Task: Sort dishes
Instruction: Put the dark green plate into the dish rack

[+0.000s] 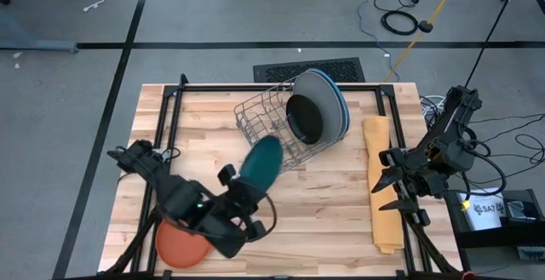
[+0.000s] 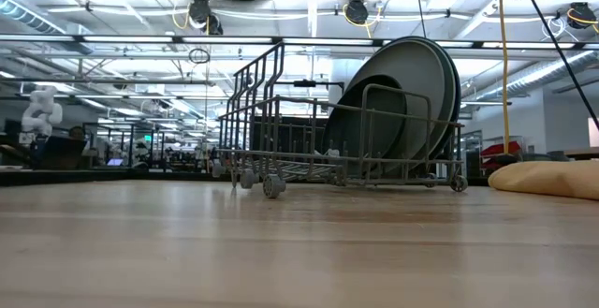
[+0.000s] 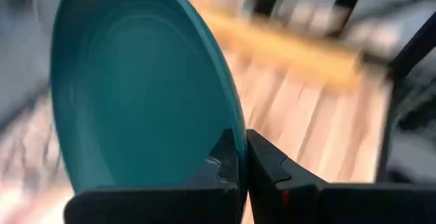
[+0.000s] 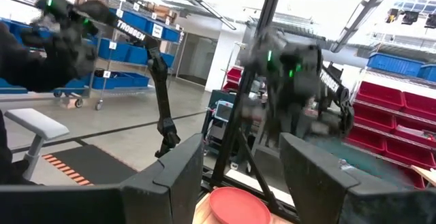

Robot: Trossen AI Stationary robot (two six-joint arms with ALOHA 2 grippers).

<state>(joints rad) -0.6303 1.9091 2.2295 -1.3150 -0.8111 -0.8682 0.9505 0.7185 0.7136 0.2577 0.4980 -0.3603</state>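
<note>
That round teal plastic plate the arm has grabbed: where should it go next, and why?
Probably toward the grey wire rack. The left gripper is shut on the round teal plastic plate's rim, and the rack just beyond already holds a black plate with larger ones.

Teal plate [image 1: 261,162] aloft, others racked

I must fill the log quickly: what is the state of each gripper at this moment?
Left gripper: shut on the teal plate, gripping its rim.
Right gripper: open, holding nothing, beside the folded cloth.
</note>
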